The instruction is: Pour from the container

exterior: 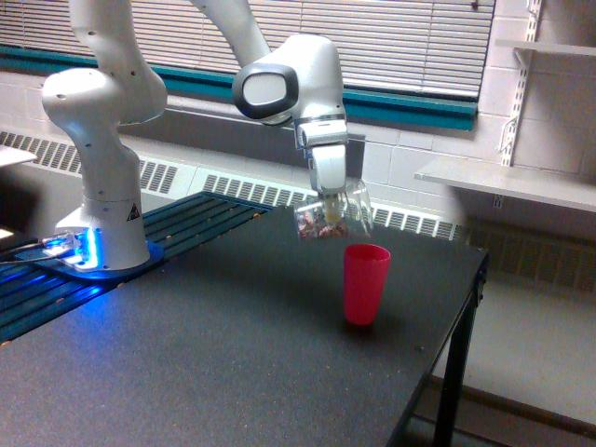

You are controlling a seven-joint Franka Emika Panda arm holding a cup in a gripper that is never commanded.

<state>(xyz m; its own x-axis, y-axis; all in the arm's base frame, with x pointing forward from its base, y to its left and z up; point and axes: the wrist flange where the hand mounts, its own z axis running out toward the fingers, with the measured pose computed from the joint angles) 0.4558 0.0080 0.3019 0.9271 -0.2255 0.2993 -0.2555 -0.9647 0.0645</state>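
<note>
A small clear container (333,216) with brownish-pink pieces in its lower left end hangs tilted in the air. My gripper (330,207) is shut on it, coming down from the white arm above. The container sits just above and slightly to the exterior view's left of an opaque pink cup (365,283), which stands upright on the dark table (214,354). The container's open end points toward the exterior view's right. No pieces are seen falling.
The arm's white base (102,186) stands at the exterior view's left on a blue-lit slatted platform (56,279). The table's right edge (456,317) drops off close to the pink cup. A white shelf (507,182) hangs on the wall behind.
</note>
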